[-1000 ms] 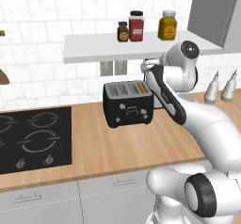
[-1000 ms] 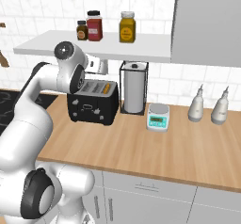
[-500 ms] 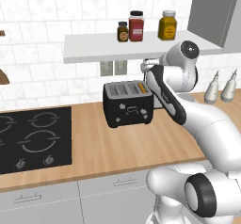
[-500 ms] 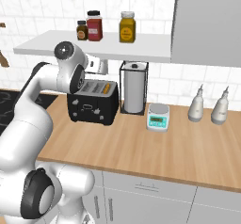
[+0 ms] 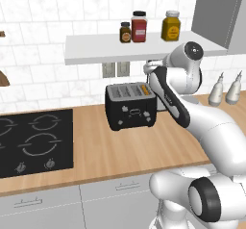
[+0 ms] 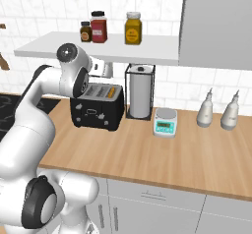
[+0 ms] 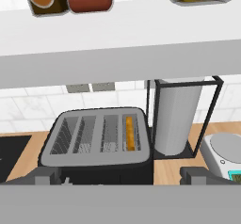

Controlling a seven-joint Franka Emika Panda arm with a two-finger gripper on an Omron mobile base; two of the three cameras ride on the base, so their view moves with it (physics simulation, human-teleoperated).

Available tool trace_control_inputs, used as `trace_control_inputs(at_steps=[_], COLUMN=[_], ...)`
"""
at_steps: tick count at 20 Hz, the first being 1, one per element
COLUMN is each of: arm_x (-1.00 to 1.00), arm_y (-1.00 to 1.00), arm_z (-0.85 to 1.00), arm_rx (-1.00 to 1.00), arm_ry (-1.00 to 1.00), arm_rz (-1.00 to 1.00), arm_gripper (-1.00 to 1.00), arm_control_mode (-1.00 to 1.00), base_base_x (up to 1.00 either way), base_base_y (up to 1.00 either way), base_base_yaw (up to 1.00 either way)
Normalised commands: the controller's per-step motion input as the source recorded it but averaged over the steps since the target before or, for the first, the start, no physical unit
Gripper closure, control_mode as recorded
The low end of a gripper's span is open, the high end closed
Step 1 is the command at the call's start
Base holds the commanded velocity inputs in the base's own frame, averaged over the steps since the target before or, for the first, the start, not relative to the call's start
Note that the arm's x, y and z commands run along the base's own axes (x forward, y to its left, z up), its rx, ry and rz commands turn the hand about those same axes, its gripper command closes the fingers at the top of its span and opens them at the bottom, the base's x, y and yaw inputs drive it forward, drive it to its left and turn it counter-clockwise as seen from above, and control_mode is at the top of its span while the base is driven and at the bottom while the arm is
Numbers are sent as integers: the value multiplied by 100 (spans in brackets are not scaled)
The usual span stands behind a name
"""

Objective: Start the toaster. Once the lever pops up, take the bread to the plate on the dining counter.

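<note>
Wooden worktop, black toaster (image 5: 130, 107) — bread (image 7: 130, 133) in its end slot, gripper (image 7: 120, 173) spread wide above.

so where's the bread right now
The bread sits in the toaster's rightmost slot in the hand view, on the side next to the paper towel holder.

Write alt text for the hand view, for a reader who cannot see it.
Looking down on a black toaster whose rightmost slot holds the bread, with the open gripper above its front edge. A paper towel roll stands to its right under a white shelf of jars.
</note>
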Motion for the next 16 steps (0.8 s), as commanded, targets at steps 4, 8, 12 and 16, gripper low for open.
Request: trace_control_inputs(at_steps=[4, 8, 12, 16], arm_x=[0, 0, 0, 0], arm_y=[0, 0, 0, 0], arm_z=[0, 0, 0, 0], arm_rx=[0, 0, 0, 0], arm_ry=[0, 0, 0, 0], arm_rz=[0, 0, 0, 0], arm_gripper=[-100, -100, -100, -100], arm_control_mode=[-100, -100, -100, -100], base_base_x=[0, 0, 0, 0], base_base_y=[0, 0, 0, 0], base_base_yaw=[0, 0, 0, 0])
